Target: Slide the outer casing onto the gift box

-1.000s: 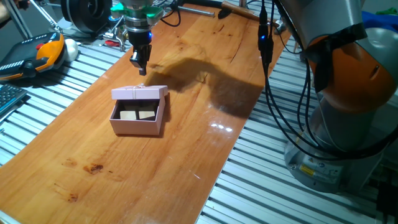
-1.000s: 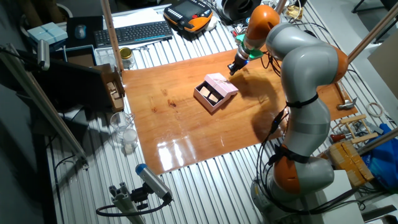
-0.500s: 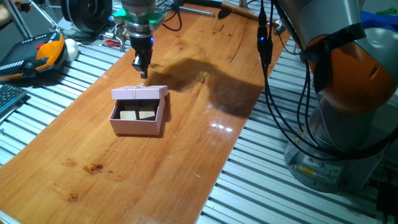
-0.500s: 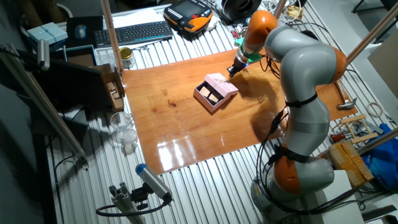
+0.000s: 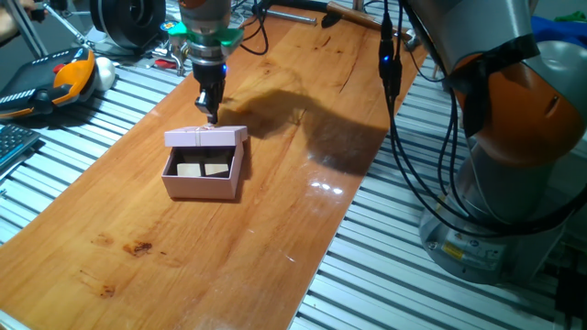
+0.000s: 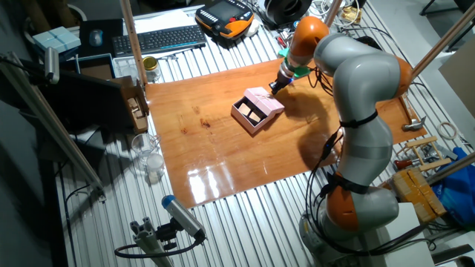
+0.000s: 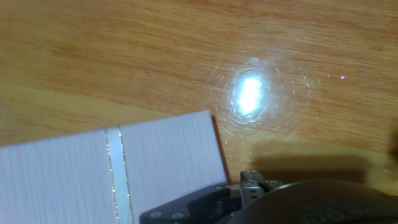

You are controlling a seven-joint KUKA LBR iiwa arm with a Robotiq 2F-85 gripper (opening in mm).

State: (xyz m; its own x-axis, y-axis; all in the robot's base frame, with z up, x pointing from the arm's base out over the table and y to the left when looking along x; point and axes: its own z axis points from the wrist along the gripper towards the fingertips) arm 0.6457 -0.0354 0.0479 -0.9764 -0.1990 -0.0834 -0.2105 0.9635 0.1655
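The outer casing is a pale pink cover with a thin light string across its top. It sits over the far part of the gift box, a pale pink tray whose tan squares show in the open front. Both show in the other fixed view, casing and tray. My gripper points down just behind the casing's far edge, fingers together and holding nothing; it also shows in the other fixed view. The hand view shows the casing top and its string.
The wooden board lies on a slatted metal table. An orange and black teach pendant lies at the left, a keyboard at the left edge. Glass jars stand off the board's left side. The arm's base stands at the right.
My gripper has moved down and nearer to the casing's far edge. The casing and the tray have not moved.
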